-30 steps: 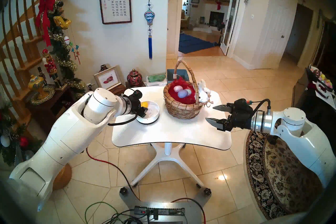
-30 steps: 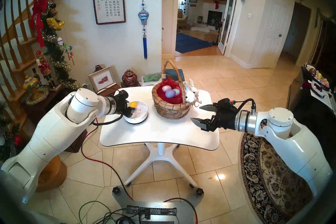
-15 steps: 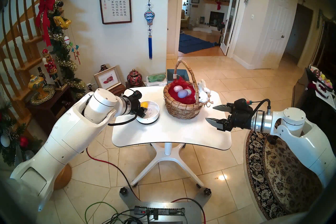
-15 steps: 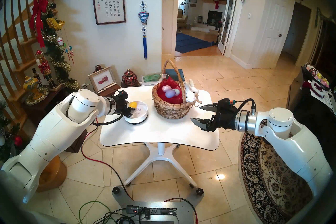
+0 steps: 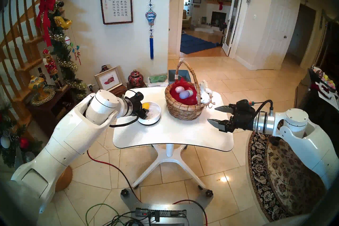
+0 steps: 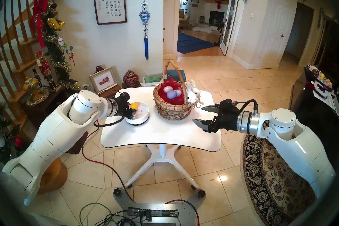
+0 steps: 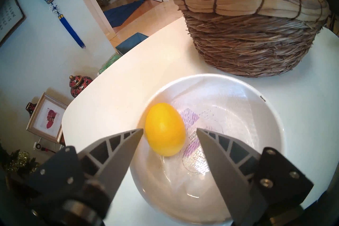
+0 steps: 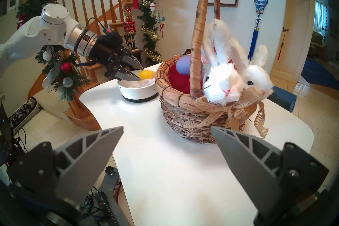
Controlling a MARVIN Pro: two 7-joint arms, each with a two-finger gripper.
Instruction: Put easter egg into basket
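Observation:
A yellow easter egg point(image 7: 165, 129) lies in a low white bowl point(image 7: 266, 110) at the table's left. My left gripper point(image 7: 169, 129) is open, its fingertips on either side of the egg and not clamped on it; the egg point(image 5: 145, 105) and gripper point(image 5: 145, 109) also show in the head view. The woven basket point(image 5: 183, 111) with an arched handle, red lining and white plush bunnies point(image 8: 222, 82) stands to the right of the bowl and holds three eggs. My right gripper point(image 5: 211, 114) is open and empty, hovering right of the basket point(image 8: 176, 115).
The white pedestal table point(image 5: 174, 134) is small, with its edges close to both arms. A side table with vases and a framed picture point(image 5: 109, 78) stands behind the left arm. A patterned rug point(image 5: 278, 174) lies on the right and cables point(image 5: 102, 211) run over the floor in front.
My left arm has stayed almost still, with its open fingers around the yellow egg. The right arm and the basket have not moved.

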